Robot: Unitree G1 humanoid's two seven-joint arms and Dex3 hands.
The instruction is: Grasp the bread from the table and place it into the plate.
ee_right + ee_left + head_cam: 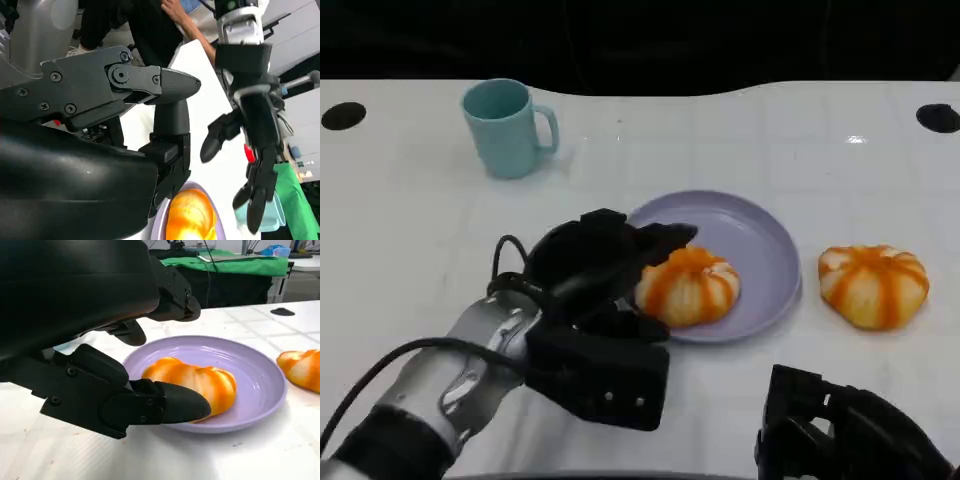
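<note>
One bread (687, 287) lies in the purple plate (765, 240), the left hand (605, 262) spread around it.

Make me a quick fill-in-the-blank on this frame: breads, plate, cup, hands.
1. The bread by the left hand lies on the ____ plate.
2. The second bread lies on the table, to the ____ of the plate in the head view.
3. The teal cup stands with its handle toward the picture's ____ in the head view.
4. The right hand holds ____.

Missing words: purple; right; right; nothing
</note>
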